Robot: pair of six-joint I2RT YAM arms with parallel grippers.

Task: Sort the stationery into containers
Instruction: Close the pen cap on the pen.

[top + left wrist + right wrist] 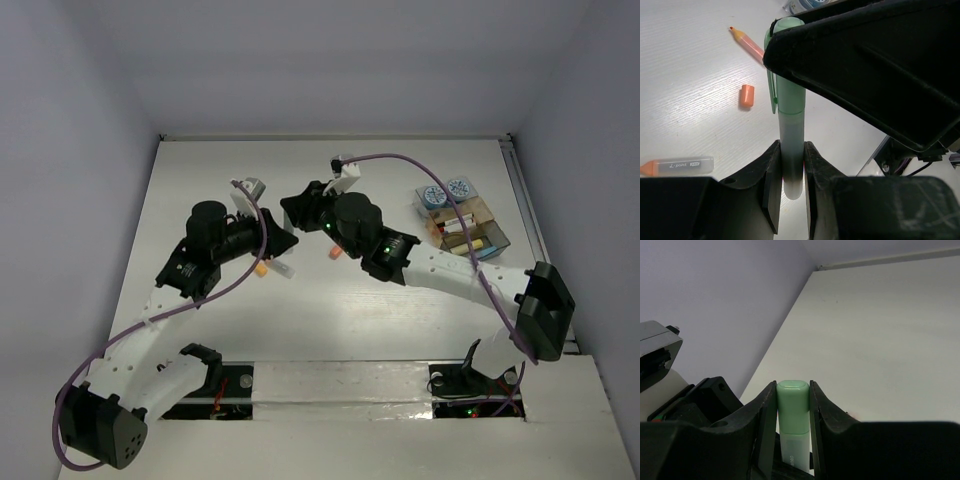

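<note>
A green highlighter (790, 120) is gripped at both ends in mid-air over the table's middle. My left gripper (792, 146) is shut on its pale barrel end. My right gripper (792, 386) is shut on its green cap (793, 407), and its black body (865, 65) covers part of the cap in the left wrist view. In the top view the two grippers (283, 238) (298, 213) meet tip to tip and partly hide the highlighter. The clear divided container (463, 228) sits at the back right, holding two blue-and-white rolls (445, 191) and some sticks.
Loose on the table below the grippers lie an orange cap (746, 96), a pink-orange marker (747, 42) and an orange marker with a clear cap (679, 166). The top view shows small orange pieces (262, 268) (335, 252) under the arms.
</note>
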